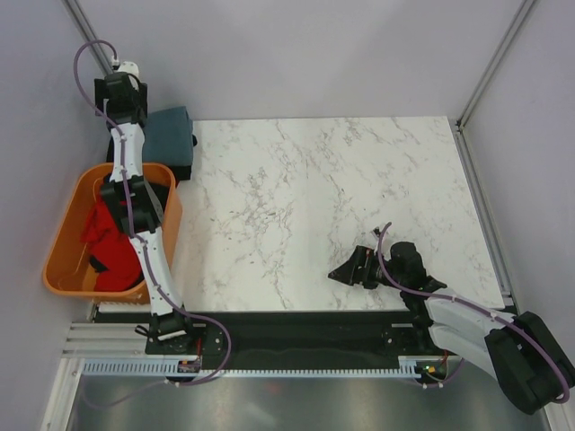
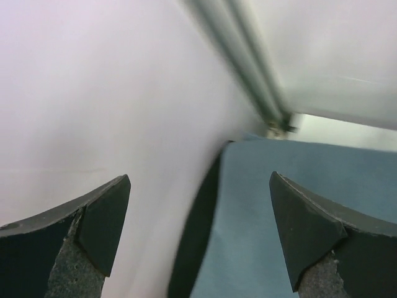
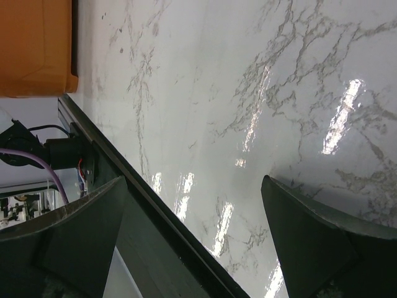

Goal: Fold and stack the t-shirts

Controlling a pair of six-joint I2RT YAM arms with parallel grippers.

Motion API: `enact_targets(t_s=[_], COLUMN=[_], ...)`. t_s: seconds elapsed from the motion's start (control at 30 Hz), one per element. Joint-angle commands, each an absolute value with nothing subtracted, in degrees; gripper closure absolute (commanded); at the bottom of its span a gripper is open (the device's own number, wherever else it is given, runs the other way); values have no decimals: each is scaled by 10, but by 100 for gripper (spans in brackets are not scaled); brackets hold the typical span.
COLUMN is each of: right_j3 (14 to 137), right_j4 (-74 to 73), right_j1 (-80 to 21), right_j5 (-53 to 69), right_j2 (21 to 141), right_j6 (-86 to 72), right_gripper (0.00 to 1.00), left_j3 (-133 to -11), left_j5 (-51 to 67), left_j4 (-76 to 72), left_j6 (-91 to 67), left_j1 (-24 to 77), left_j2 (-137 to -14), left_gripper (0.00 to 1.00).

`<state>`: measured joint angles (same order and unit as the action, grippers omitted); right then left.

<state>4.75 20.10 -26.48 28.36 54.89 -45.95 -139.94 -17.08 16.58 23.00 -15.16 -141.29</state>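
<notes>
Step in hand, by your reckoning: stacking, with at least two items placed and more to fetch. Left gripper (image 2: 200, 186): reached out to the far left corner, fingers wide apart, nothing between them, poised over the blue shirt (image 1: 171, 139). Blue shirt: folded into a neat block, lying at the far left corner of the table (image 1: 314, 197) and close to the left wall; it looked finished and lay on top of dark folded cloth in the stack. Red shirt (image 1: 103, 233): crumpled in the basket (image 1: 63, 251), not yet folded. Black shirt (image 1: 162, 186): dark cloth in the far end of the basket, partly hidden by the left arm; how much of it lay there could not be told. Right gripper (image 3: 193, 183): low over the near right part of the table, fingers apart, holding nothing, well apart from every shirt. Next move, as you would have judged it: lift the left gripper off the stack, bring it to the basket, take one shirt by a single layer and spread it on the open marble, where both arms could reach. Obstacles: the wall (image 2: 74, 93) and the corner post (image 2: 248, 62) stood close to the left gripper, leaving little room to swing; the basket rim lay under the left arm's path; the two shirts in the basket touched and might have come up together.
</notes>
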Motion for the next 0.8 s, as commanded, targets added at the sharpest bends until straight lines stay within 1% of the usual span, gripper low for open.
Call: enact_targets(t_s=[0.0, 0.1, 0.27, 0.3, 0.37, 0.43, 0.5, 0.6, 0.73, 0.77], right_j3=[50, 47, 46, 43, 42, 40, 37, 37, 34, 33], right_j4=[180, 181, 179, 174, 169, 159, 154, 135, 109, 106], right_j1=[-263, -263, -262, -263, -263, -262, -262, -262, -263, -262], right_j5=[272, 272, 269, 266, 263, 258, 253, 247, 241, 239], right_j2=[563, 559, 549, 538, 534, 515, 497, 478, 451, 442], right_j6=[-453, -454, -456, -457, -457, -457, -461, -461, -462, -463], right_gripper=[2, 2, 2, 2, 2, 2, 2, 2, 2, 2], left_j3=[-1413, -1407, -1404, -1397, -1390, -1379, -1358, -1337, -1306, -1277], left_j5=[-293, -313, -304, -326, -336, -370, -404, -424, -457, -461], left_j4=[97, 103, 114, 117, 119, 119, 120, 148, 155, 155], left_j6=[232, 187, 174, 167, 168, 190, 206, 189, 183, 169], left_j1=[-157, -152, -125, -100, -85, -67, -39, -3, 78, 117], left_j2=[-1419, -1406, -1380, -1355, -1348, -1325, -1307, -1268, -1222, -1200], left_gripper=[0, 0, 0, 0, 0, 0, 0, 0, 0, 0])
